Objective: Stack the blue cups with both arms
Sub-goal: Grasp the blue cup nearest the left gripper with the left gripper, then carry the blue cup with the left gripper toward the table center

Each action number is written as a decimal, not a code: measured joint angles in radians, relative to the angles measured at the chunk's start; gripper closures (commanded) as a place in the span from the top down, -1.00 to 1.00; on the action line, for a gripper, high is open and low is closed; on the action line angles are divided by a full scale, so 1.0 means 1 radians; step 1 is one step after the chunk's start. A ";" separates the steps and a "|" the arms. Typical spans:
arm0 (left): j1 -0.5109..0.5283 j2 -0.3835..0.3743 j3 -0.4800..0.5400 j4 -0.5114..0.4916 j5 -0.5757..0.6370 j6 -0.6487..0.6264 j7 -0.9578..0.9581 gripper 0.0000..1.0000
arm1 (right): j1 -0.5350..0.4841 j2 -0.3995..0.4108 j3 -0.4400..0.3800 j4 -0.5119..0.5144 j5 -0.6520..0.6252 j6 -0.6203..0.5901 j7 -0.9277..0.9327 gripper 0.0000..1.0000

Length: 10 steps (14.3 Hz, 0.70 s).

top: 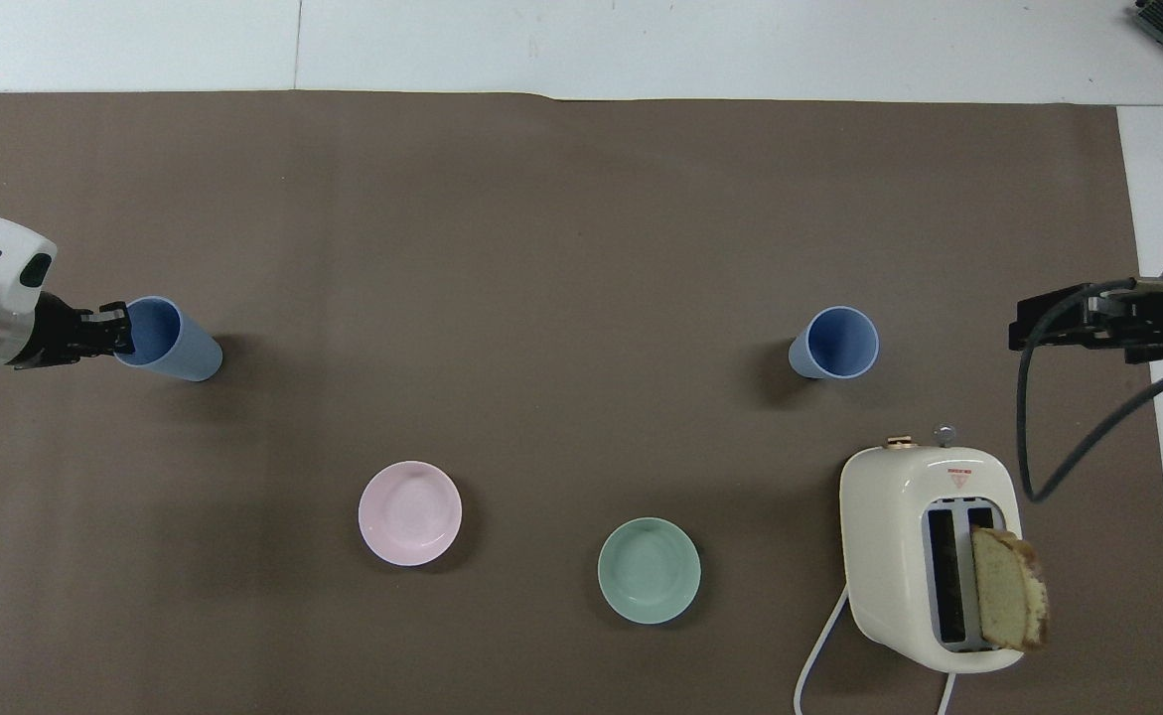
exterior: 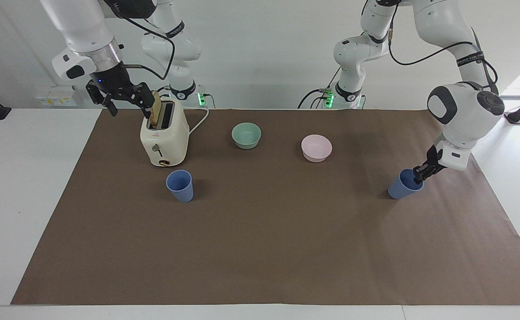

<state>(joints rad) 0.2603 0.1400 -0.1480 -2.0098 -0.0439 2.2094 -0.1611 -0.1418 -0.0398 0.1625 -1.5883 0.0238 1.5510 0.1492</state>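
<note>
Left gripper (exterior: 421, 174) pinched the rim of a blue cup (exterior: 402, 185), tilting it, toward the left arm's end of the brown mat (exterior: 260, 249). Right gripper (exterior: 124, 95) waited over the toaster (exterior: 164, 135), at the bread slice (exterior: 155, 113); jaw gap: fully open. Second blue cup (exterior: 180, 186) stood upright at the toaster's 6 o'clock in the facing view. Red triangular label (top: 959, 478) on the toaster, unreadable.

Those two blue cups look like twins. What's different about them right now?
The cup by the toaster stands upright and alone; the cup at the left arm's end leans, its mouth tipped toward the left gripper, whose fingers pinch its rim. The right gripper touches no cup; it waits up beside the toaster. Both cups share the same blue colour, tapered shape and size, and both look empty.
</note>
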 measured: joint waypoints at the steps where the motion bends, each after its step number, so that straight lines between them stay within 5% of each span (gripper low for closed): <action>1: 0.000 -0.002 0.000 0.011 0.000 0.000 0.000 -1.00 | 0.000 0.000 0.000 0.000 0.000 0.000 0.000 1.00; 6: -0.017 -0.013 -0.017 0.173 -0.001 -0.011 -0.007 -1.00 | 0.000 0.000 0.000 0.000 0.000 0.000 0.000 1.00; 10: -0.154 -0.020 -0.027 0.265 -0.001 -0.026 -0.196 -1.00 | 0.000 0.000 0.000 0.000 0.000 0.000 0.000 1.00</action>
<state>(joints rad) 0.1059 0.1204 -0.1745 -1.7448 -0.0444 2.1834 -0.3571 -0.1418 -0.0398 0.1625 -1.5883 0.0238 1.5511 0.1492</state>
